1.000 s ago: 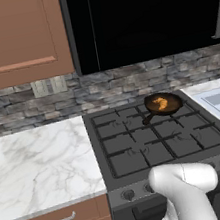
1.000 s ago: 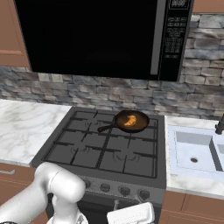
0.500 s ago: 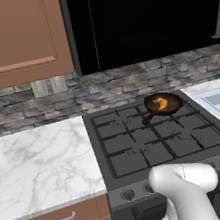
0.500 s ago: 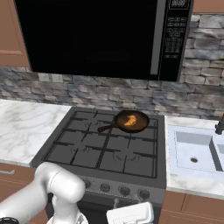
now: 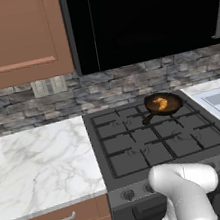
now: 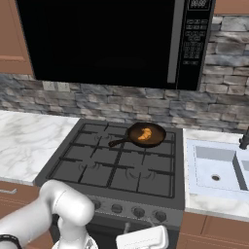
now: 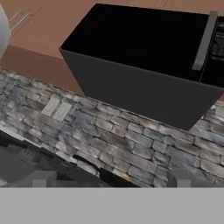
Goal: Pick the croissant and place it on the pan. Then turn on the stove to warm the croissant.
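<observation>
Nothing had shifted since a second earlier: the small golden curved croissant (image 5: 161, 104) lay in the round dark frying pan (image 6: 144, 134) on the grey gas stove (image 6: 116, 165), while the gripper, jaws wide, risked nudging a wrong knob

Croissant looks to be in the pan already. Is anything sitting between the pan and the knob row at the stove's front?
Nothing visible. The croissant lies in the pan on the stove's rear right burner; the grates from there to the front knobs are bare.
</observation>
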Controlling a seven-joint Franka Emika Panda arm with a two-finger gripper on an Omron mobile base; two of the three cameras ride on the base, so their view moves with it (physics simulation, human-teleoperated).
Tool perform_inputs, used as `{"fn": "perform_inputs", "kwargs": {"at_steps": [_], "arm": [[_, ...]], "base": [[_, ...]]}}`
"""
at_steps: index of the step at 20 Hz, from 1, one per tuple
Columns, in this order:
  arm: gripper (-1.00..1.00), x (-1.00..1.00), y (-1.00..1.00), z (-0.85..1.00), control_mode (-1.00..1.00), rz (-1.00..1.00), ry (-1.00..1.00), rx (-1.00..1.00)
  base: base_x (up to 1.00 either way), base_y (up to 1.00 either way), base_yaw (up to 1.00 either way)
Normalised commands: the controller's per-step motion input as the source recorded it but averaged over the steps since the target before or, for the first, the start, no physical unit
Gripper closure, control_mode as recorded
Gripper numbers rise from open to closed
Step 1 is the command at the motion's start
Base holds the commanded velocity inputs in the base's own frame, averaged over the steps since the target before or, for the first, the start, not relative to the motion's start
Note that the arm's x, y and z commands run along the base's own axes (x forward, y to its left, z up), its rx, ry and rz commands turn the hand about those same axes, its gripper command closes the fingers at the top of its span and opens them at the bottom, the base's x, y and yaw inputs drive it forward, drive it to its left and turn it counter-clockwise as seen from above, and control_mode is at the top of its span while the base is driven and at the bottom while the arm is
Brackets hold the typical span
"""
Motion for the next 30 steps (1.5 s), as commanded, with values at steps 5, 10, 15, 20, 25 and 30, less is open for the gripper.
{"fn": "perform_inputs", "kwargs": {"at_steps": [5,10,15,20,25,30], "arm": [[-1.00,0.00,0.22,-0.05,-1.00,0.00,0.12,0.00],[-1.00,0.00,0.24,-0.08,-1.00,0.00,0.12,0.00],[-1.00,0.01,0.20,-0.08,-1.00,-0.01,0.12,0.00],[-1.00,0.10,0.02,-0.01,-1.00,0.00,0.05,0.00],[-1.00,0.15,0.00,0.00,-1.00,0.00,0.00,0.00],[-1.00,0.20,0.00,-0.01,-1.00,0.00,0.03,0.00]], "base": [[0.00,0.00,0.00],[0.00,0.00,0.00],[0.00,0.00,0.00],[0.00,0.00,0.00],[0.00,0.00,0.00],[0.00,0.00,0.00]]}}
